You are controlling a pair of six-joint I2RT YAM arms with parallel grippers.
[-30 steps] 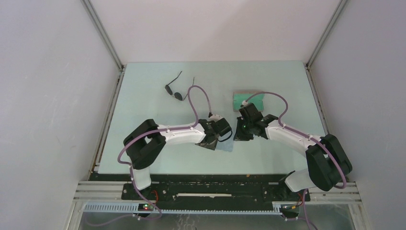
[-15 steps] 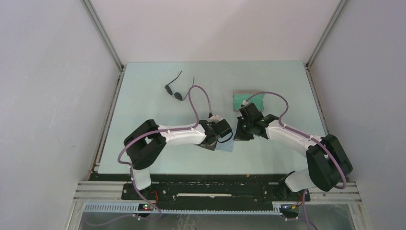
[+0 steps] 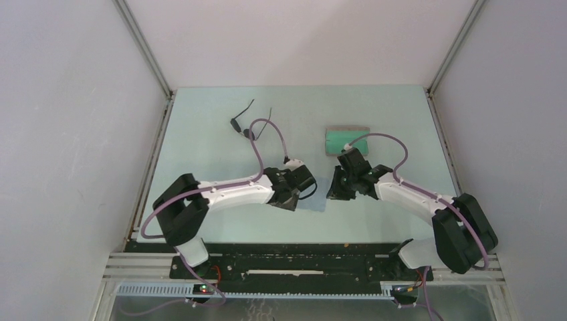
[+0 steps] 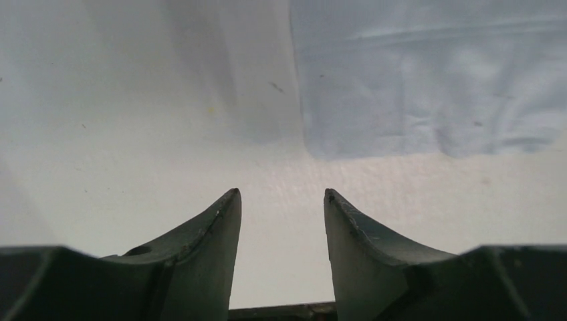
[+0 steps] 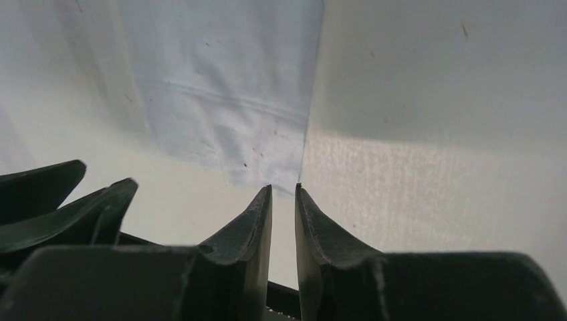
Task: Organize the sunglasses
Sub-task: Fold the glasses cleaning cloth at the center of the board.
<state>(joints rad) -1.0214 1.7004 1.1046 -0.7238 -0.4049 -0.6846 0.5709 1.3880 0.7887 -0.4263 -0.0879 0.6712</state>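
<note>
The sunglasses, a thin black wire pair with dark lenses, lie at the back left of the table, partly crossed by the left arm's purple cable. My left gripper is low over the table with its jaws open and only bare table between them. The light blue cloth lies flat just ahead and to its right. My right gripper sits at the cloth's other edge. Its jaws are open by a narrow gap with nothing in it, and a cloth corner lies right at the tips.
The grey case with green lining lies open at the back, just behind the right arm. The cloth lies between the two grippers. The left gripper's fingers show at the left of the right wrist view. Enclosure walls border the table.
The left arm has moved slightly to the left and up. The right jaws have parted slightly. The purple cable now crosses the sunglasses.
</note>
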